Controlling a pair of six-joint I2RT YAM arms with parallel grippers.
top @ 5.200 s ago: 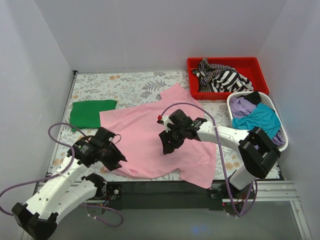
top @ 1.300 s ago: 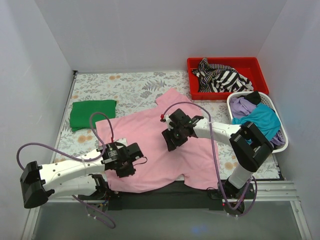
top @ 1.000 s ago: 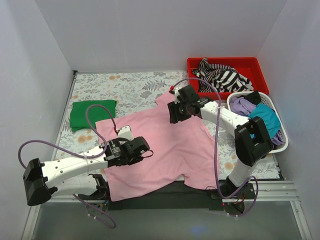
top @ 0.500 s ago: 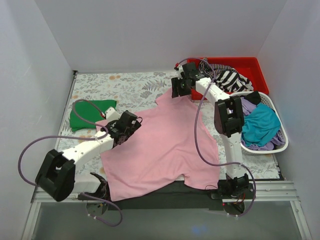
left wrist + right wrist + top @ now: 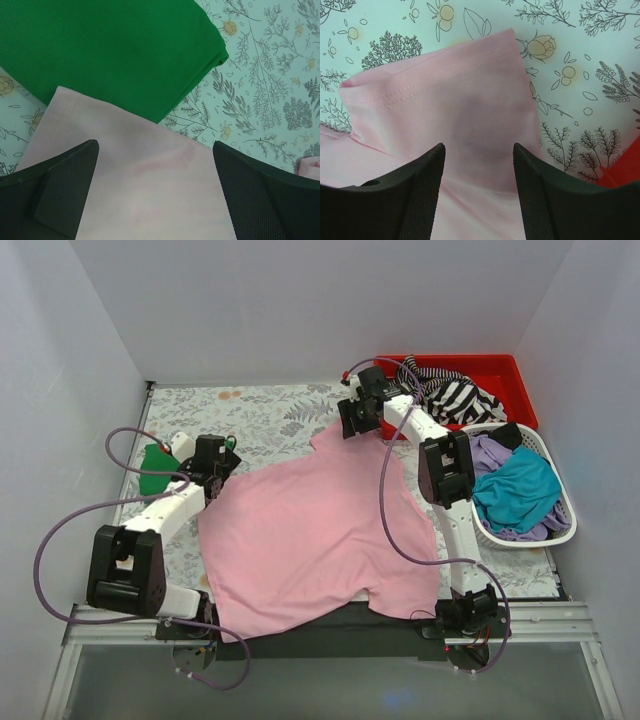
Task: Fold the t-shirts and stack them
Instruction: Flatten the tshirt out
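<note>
A large light pink t-shirt (image 5: 310, 530) lies spread flat over the middle of the table. My left gripper (image 5: 215, 466) hovers open over its far left corner (image 5: 140, 185), and cloth and bare table lie below its wide-apart fingers (image 5: 60, 192). Beside that corner lies a folded dark green t-shirt (image 5: 110, 50), partly hidden by the arm in the top view (image 5: 150, 478). My right gripper (image 5: 358, 420) is stretched to the far sleeve (image 5: 450, 95) and stands open above it, with its fingers (image 5: 415, 195) on either side of the sleeve's base.
A red bin (image 5: 500, 370) at the back right holds a black-and-white striped shirt (image 5: 455, 395); its corner (image 5: 625, 172) shows close to the sleeve. A white basket (image 5: 570, 515) on the right holds purple (image 5: 485, 452) and teal (image 5: 515, 490) shirts. White walls enclose the floral table (image 5: 260, 410).
Both arms have reached outward across the pink shirt, which now lies flatter. The left gripper has opened and moved to the far left corner; the right has moved to the far sleeve.
</note>
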